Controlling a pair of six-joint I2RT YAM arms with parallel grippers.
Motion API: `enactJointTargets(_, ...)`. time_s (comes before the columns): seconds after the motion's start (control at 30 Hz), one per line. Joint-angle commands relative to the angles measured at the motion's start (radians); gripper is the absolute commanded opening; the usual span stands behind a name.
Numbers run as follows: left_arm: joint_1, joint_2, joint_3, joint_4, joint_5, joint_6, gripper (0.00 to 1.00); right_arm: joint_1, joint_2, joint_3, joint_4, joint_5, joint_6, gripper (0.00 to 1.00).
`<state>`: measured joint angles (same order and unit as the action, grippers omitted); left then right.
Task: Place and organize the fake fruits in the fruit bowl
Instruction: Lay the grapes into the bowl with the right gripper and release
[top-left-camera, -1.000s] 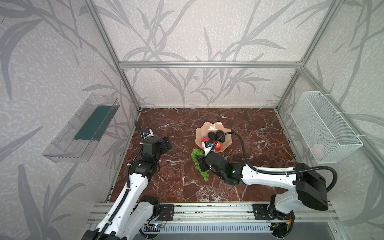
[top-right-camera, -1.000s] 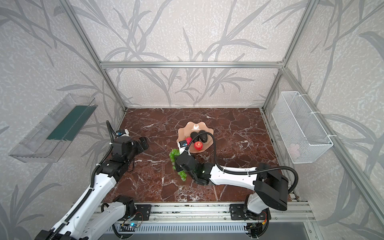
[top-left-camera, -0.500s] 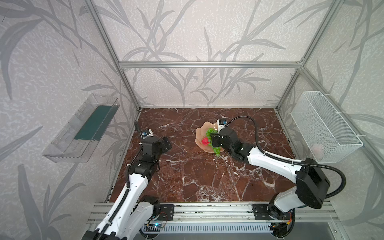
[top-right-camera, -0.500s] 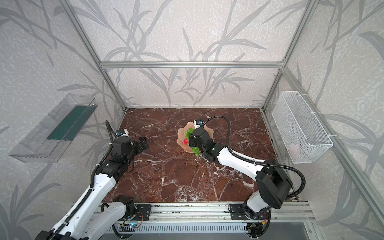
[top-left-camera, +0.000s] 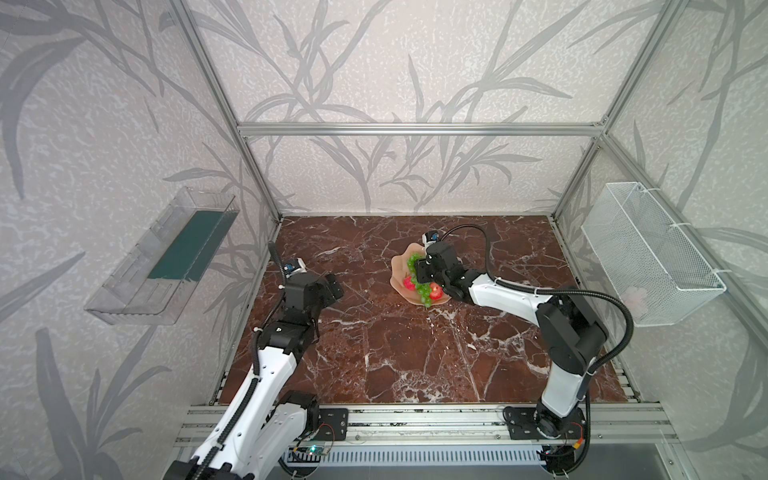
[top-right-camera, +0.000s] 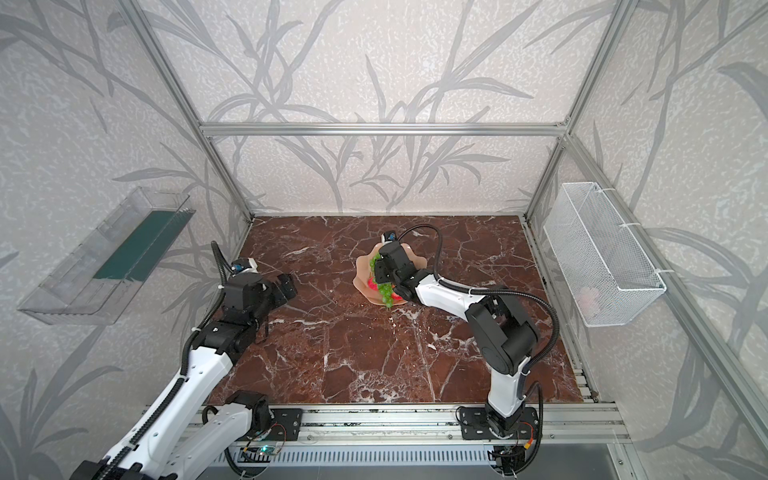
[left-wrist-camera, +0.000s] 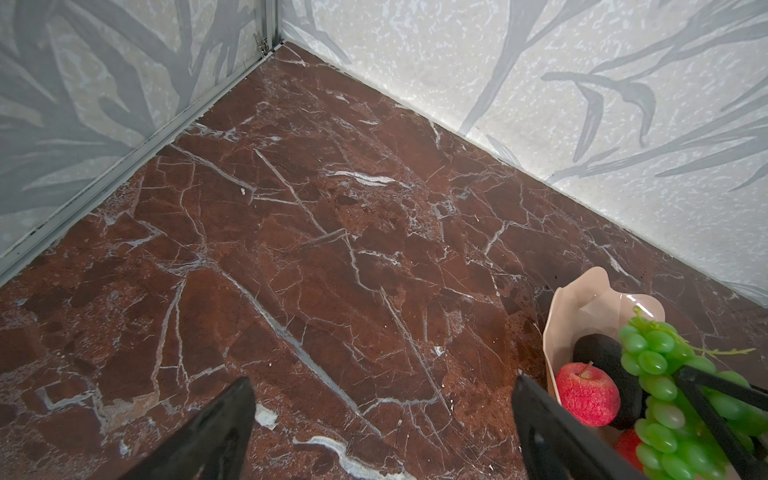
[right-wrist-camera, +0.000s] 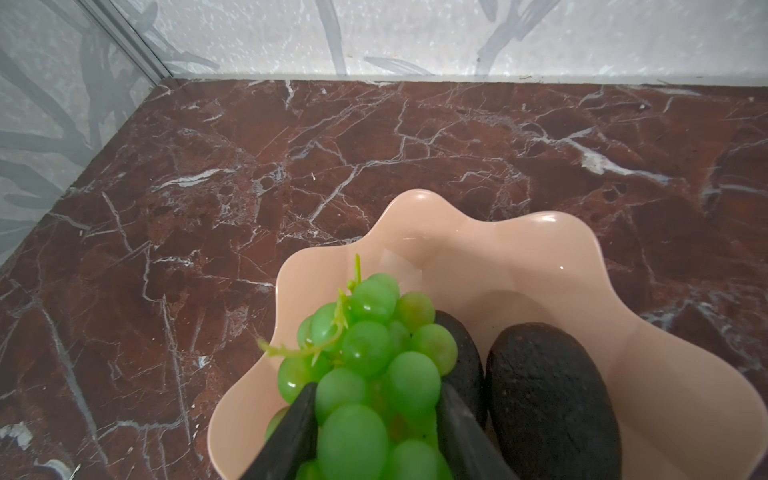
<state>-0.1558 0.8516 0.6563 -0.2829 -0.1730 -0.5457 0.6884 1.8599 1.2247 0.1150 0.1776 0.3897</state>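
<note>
The peach-pink fruit bowl (top-left-camera: 398, 272) (top-right-camera: 362, 270) stands mid-table, a little toward the back. In the right wrist view my right gripper (right-wrist-camera: 378, 390) is shut on the green grapes (right-wrist-camera: 374, 353) over the bowl (right-wrist-camera: 519, 257), beside two dark avocados (right-wrist-camera: 548, 395) (right-wrist-camera: 463, 353). In both top views the bunch (top-left-camera: 423, 293) (top-right-camera: 385, 293) hangs past two red apples (top-left-camera: 409, 283) (top-left-camera: 435, 291) to the bowl's front rim. The left wrist view shows bowl (left-wrist-camera: 582, 299), apple (left-wrist-camera: 586, 392), avocado (left-wrist-camera: 602, 353) and grapes (left-wrist-camera: 660, 395). My left gripper (top-left-camera: 334, 286) (left-wrist-camera: 382, 380) is open and empty, left of the bowl.
A clear plastic tray (top-left-camera: 162, 253) hangs on the left wall and a white wire-mesh basket (top-left-camera: 652, 257) on the right wall. The marble table (top-left-camera: 415, 353) ends at an aluminium rail in front. The right arm's cable (top-left-camera: 482, 237) loops over the bowl's far side.
My right gripper carried the grapes from the table in front of the bowl up and back over the bowl, then lowered them onto the apples. The left arm stayed still.
</note>
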Motion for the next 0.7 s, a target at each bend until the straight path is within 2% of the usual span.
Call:
enactJointTargets(0.0,0.008,-0.017,-0.012,-0.003,-0.017,-0.01,0.97,-0.011,0.019,0.054,0.019,-0.026,-0.006,0.48)
enactJointTargets(0.07,0.01,-0.017,-0.012,-0.003,-0.016,-0.01,0.97,-0.022,0.029,0.072,0.004,-0.043,-0.002,0.55)
enactJointTargets(0.2,0.011,-0.021,-0.011,-0.002,-0.021,-0.01,0.97,-0.032,0.012,0.069,0.006,-0.072,-0.02,0.84)
enactJointTargets(0.37,0.012,-0.03,-0.015,0.01,-0.034,-0.003,0.97,-0.039,-0.045,0.066,-0.006,-0.085,-0.053,0.98)
enactJointTargets(0.53,0.013,-0.046,-0.053,0.095,-0.064,0.038,0.99,-0.062,-0.16,0.001,-0.013,-0.102,-0.118,0.99)
enactJointTargets(0.67,0.012,-0.049,-0.148,0.261,-0.172,0.097,1.0,-0.099,-0.347,-0.164,0.035,-0.073,-0.2,0.99)
